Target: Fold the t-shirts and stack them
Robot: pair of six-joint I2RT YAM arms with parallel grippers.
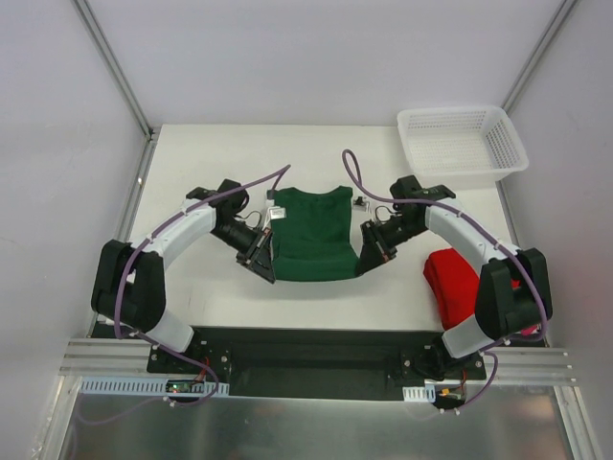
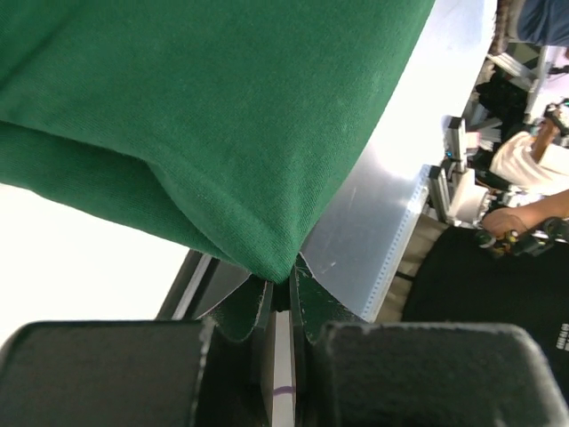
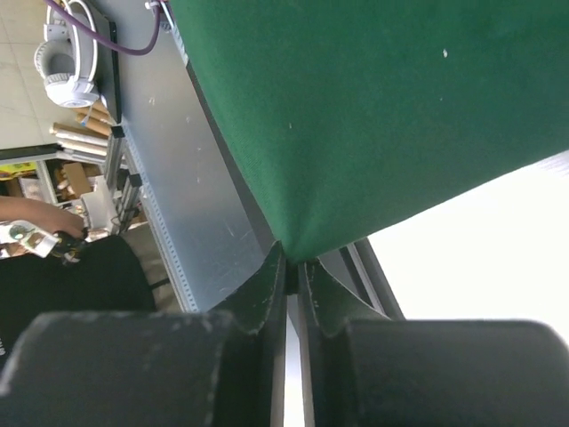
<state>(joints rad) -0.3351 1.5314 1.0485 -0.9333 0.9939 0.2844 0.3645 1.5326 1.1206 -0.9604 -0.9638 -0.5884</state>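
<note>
The dark green t-shirt lies at the table's middle, its near edge lifted. My left gripper is shut on its near left corner; the pinched cloth fills the left wrist view above the gripper. My right gripper is shut on its near right corner; the cloth shows above the gripper in the right wrist view. The red t-shirt lies bunched at the right, partly hidden behind my right arm.
A white plastic mesh basket stands at the table's far right corner. My right wrist camera shows beside the green shirt's far right shoulder. The table's black front rail runs some way in front of the held edge.
</note>
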